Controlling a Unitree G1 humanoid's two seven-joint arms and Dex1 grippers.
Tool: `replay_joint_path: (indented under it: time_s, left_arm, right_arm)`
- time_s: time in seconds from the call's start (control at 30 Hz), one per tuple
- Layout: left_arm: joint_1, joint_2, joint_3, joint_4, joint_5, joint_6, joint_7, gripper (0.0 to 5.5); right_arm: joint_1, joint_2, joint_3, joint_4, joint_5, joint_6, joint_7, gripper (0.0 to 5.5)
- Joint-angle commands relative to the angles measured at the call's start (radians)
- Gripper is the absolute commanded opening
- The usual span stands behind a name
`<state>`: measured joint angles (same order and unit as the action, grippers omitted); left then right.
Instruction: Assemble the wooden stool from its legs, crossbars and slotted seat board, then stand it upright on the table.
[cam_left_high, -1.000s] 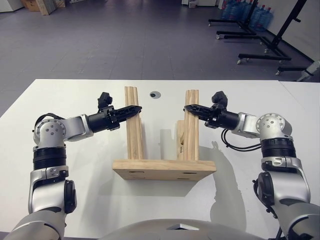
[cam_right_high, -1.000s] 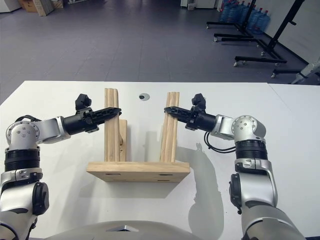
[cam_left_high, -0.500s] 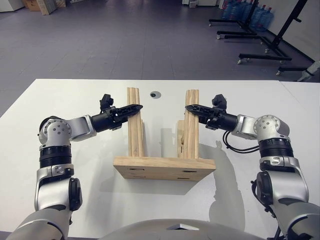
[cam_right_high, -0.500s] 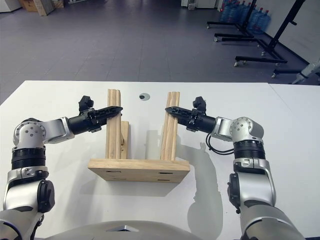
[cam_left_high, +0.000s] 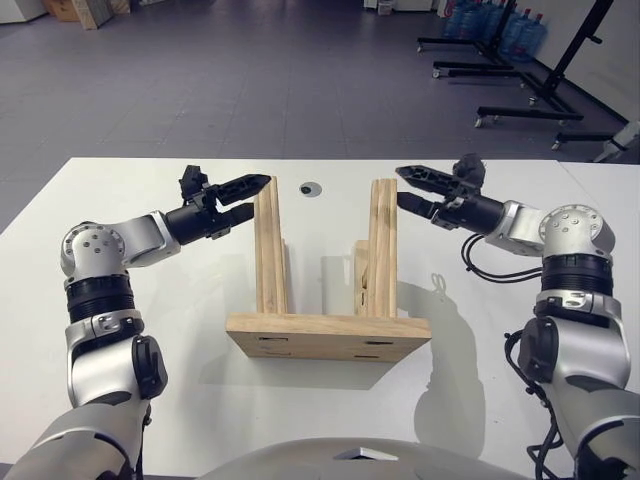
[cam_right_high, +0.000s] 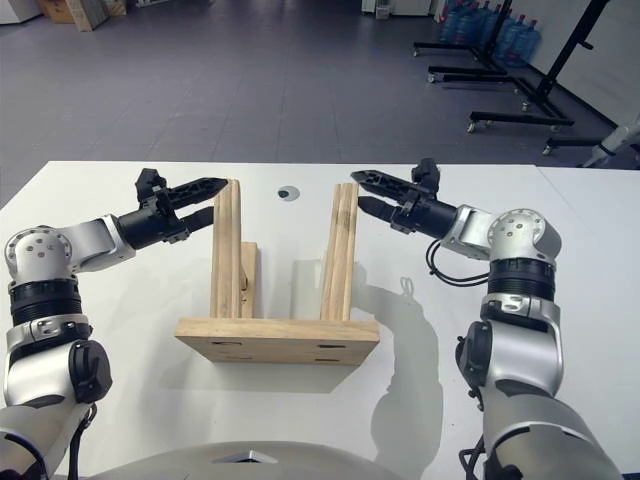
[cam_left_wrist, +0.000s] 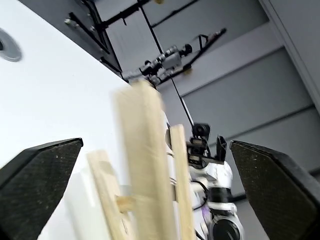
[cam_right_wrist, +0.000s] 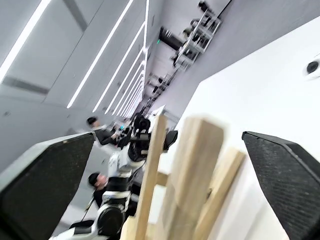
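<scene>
Stool lies sideways, legs toward 12 o'clock. Left gripper at 10 and right gripper at 2 just let go, jaws apart. Standing it up comes next.

Pale tan stool, white table, black left claw, black right claw

No writing, number or sign can be read anywhere. The stool is bare wood and the worktop plain white. Any labels on the distant water bottles are too small to make out.
</scene>
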<state>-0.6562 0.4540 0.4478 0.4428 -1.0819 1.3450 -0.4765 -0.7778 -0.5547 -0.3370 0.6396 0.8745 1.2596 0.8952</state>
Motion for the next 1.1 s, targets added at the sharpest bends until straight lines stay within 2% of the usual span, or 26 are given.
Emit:
replay_joint_path:
  time_s: [0.03, 0.1, 0.17, 0.3, 0.47, 0.6, 0.73, 0.97, 1.1]
  left_arm:
    - [-0.050, 0.077, -0.007, 0.083, 0.078, -0.095, -0.085, 5.38]
    - [-0.039, 0.159, -0.038, 0.084, 0.140, -0.182, -0.201, 5.38]
    - [0.038, 0.266, -0.099, 0.022, 0.255, -0.371, -0.382, 5.38]
    - [0.269, 0.389, -0.121, -0.131, 0.402, -0.728, -0.688, 5.38]
    - [0.577, 0.468, -0.159, -0.424, 0.468, -0.902, -0.919, 5.38]
    - [0.751, 0.499, -0.167, -0.565, 0.482, -0.937, -0.995, 5.38]
    - [0.824, 0.510, -0.160, -0.605, 0.490, -0.951, -1.017, 5.38]
    - [0.845, 0.381, -0.286, -0.622, 0.540, -1.012, -0.912, 5.38]
    - [0.837, 0.335, -0.369, -0.630, 0.550, -1.010, -0.889, 5.38]
  right_arm:
    - [-0.062, -0.057, -0.024, 0.112, -0.055, -0.077, 0.013, 5.40]
    - [-0.047, -0.110, -0.011, 0.107, -0.089, -0.124, 0.059, 5.40]
    - [0.025, -0.182, 0.029, 0.028, -0.139, -0.209, 0.149, 5.40]
    - [0.275, -0.284, 0.071, -0.236, -0.238, -0.499, 0.348, 5.40]
    - [0.639, -0.391, 0.146, -0.586, -0.325, -0.737, 0.569, 5.40]
    - [0.806, -0.439, 0.173, -0.714, -0.336, -0.767, 0.635, 5.40]
    - [0.912, -0.440, 0.173, -0.790, -0.322, -0.764, 0.626, 5.40]
    - [0.942, -0.275, 0.280, -0.841, -0.350, -0.800, 0.471, 5.40]
    - [0.921, -0.228, 0.339, -0.816, -0.367, -0.827, 0.445, 5.40]
